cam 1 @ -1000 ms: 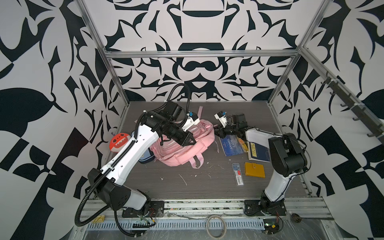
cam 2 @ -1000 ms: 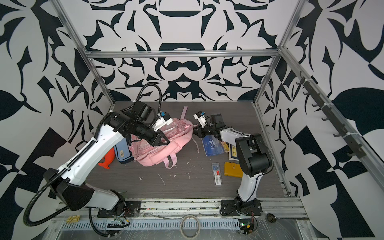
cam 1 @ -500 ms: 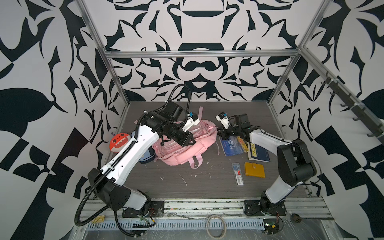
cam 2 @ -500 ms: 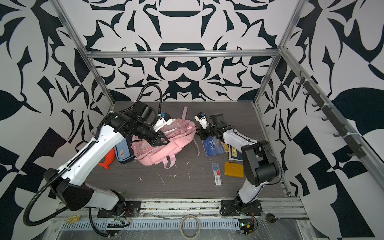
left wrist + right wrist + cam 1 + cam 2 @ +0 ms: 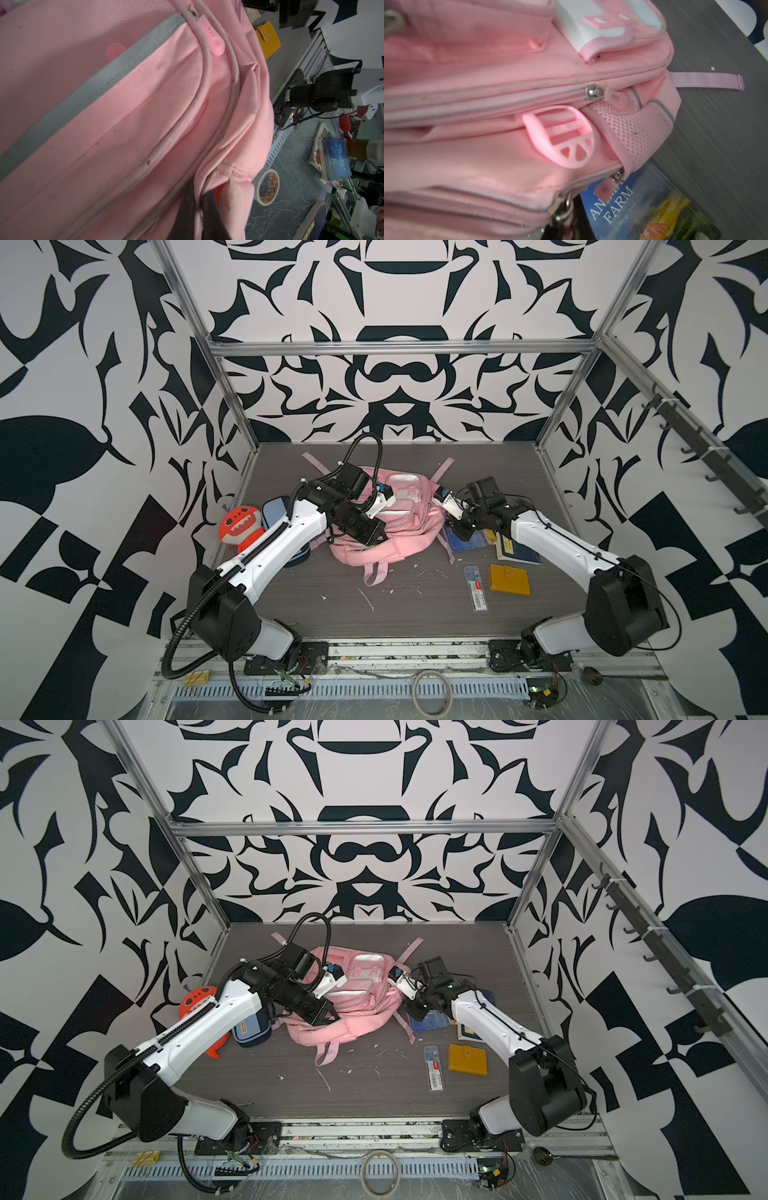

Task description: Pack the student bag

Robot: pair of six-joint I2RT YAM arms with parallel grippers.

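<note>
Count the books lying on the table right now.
2. A blue book lies beside the student bag, partly hidden by it; a navy book lies next to that, partly under the right arm. Others may be hidden beneath the bag.

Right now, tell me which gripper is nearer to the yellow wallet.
Right. The right gripper is at the backpack's side, over the blue book, just behind the wallet. The left gripper is at the backpack's near edge, farther left.
</note>
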